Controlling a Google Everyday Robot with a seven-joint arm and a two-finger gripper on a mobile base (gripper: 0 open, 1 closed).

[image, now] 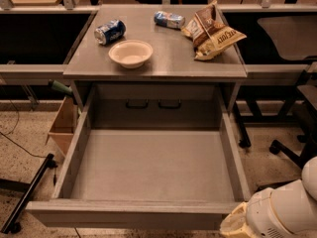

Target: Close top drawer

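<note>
The top drawer [148, 165] is pulled far out from under the grey table [163, 58]. It is a wide, deep grey metal tray with low side walls and nothing inside. Its plain flat front panel [124, 214] runs along the bottom of the view. Two dark handles [153, 104] show on the panel behind the drawer. My white arm [280, 212] sits at the bottom right, next to the drawer's front right corner. My gripper is in view; its cream fingers show just below that corner.
On the table top lie a blue can [110, 31], a white bowl [131, 53], a second can [169, 19] and chip bags [212, 29]. A cardboard box [63, 125] stands left of the drawer. Office chair bases [290, 150] stand to the right.
</note>
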